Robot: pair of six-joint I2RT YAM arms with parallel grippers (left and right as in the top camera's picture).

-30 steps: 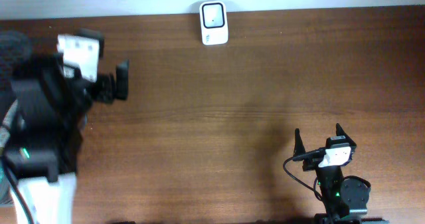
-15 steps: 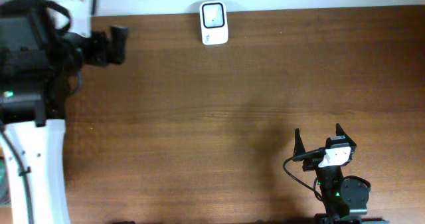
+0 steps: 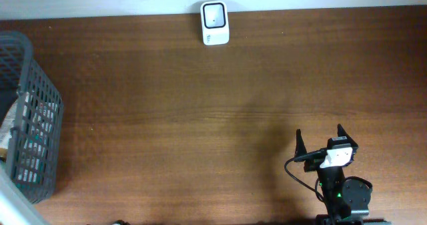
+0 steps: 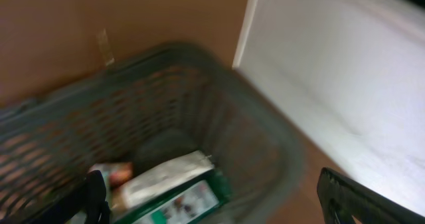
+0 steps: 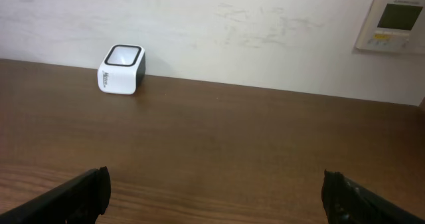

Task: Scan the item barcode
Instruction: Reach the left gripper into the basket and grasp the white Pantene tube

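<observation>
Items (image 4: 166,183) lie ungrasped in basket (image 4: 265,139); left gripper (image 4: 214,199) hovers above, wide open and empty; right gripper (image 3: 320,137) likewise; scanner (image 3: 215,23) unused.

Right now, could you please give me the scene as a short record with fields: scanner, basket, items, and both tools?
scanner: white, at the far edge of the table, by the wall
basket: grey mesh, at the table's left end
packets: lying inside the basket, none taken out
left tool: open, over the basket, holding nothing
right tool: open, near the table's front edge, holding nothing
barcode scan: not yet done
</observation>
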